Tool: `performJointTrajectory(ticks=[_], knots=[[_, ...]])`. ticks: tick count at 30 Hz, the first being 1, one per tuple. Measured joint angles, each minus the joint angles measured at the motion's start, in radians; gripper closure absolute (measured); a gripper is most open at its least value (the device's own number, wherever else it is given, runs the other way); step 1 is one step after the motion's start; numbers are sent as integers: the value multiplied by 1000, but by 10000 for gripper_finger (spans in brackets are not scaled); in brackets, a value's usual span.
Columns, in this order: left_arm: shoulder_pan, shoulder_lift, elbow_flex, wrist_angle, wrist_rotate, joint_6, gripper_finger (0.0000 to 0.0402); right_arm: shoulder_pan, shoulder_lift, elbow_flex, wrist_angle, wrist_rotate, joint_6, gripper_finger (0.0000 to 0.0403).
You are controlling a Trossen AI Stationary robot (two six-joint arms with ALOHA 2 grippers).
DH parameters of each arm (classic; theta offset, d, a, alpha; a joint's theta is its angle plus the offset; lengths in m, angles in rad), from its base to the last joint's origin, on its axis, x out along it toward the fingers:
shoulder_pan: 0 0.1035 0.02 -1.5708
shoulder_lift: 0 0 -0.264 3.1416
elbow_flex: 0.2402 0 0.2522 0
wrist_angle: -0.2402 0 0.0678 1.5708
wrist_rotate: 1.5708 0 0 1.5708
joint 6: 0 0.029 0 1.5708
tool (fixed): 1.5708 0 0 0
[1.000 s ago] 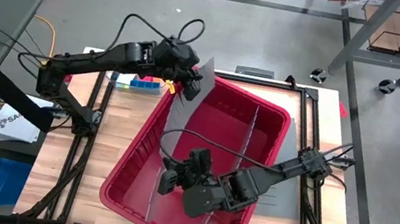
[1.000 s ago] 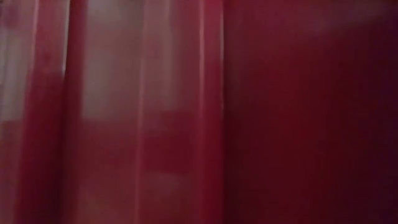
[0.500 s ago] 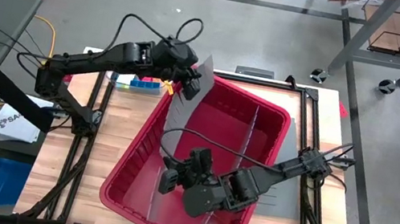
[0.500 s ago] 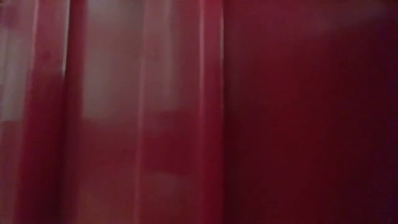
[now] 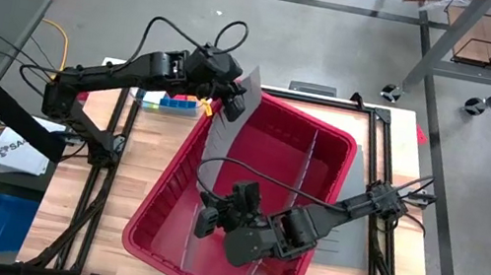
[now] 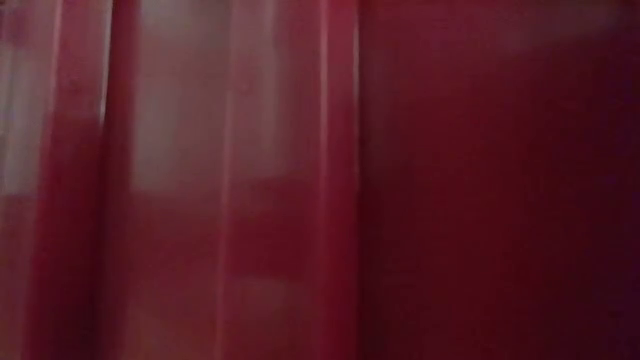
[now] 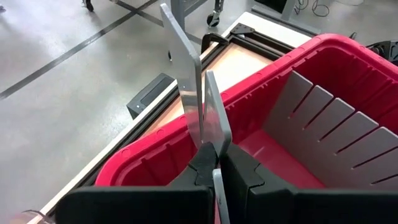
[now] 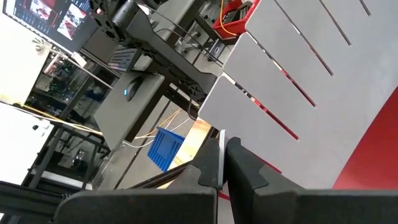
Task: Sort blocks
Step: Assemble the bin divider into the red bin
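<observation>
While clamped on the far end of a grey divider sheet (image 5: 224,129) at the red bin's (image 5: 326,136) far-left rim, left end effector (image 5: 231,107) with fingers pressed together on the sheet's edge. Right end effector (image 5: 205,220) at about rim height over the bin near its front-left wall, likewise pinched tight on the same sheet's near end. Blocks (image 5: 172,101) in blue, yellow and green on the table (image 5: 148,151), just outside the bin, beside the left arm.
</observation>
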Motion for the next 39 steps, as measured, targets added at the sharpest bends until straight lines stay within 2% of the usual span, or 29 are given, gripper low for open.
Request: performJointTrajectory(ticks=[13,15,19,31,39], knots=[[5,58,1,23,8,23,401,0,0,0,4,0,0,403],[6,82,-1,14,-14,55,401,3,-1,6,74,-35,4,400],[10,143,-7,40,-70,76,401,14,-23,12,165,-42,-85,399],[17,168,-2,48,-59,17,401,21,-29,4,189,-23,-187,402],[19,176,-2,10,-17,-42,366,20,-46,4,201,-26,-239,402]])
